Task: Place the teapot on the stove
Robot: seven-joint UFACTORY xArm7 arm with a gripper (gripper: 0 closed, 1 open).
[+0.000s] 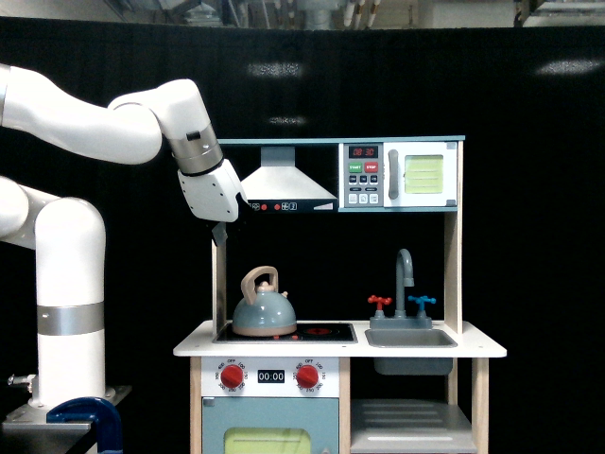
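Black curtain backdrop behind a white wooden play kitchen; ceiling ducting visible along the top edge. Counter [194, 350] white, carrying the stove [326, 332] on the exterior view's left and a grey sink basin [409, 338] with a grey tap [406, 274] on the right. Teapot [264, 310] upright on the stove's left burner, tan loop handle standing up, nothing touching it. Red burner ring shows on the bare right half of the stove. Tool [223, 230] hangs well above and to the left of the teapot, at about the height of the range hood [282, 182], close to the kitchen's left post. Dark fingers point down; cannot tell whether they are spread or pressed together, but nothing is held in them. Toy microwave [402, 174] upper right. Two red knobs [232, 376] on the front panel below the stove. White arm reaches in from the left; blue clamp [85, 421] at its base.
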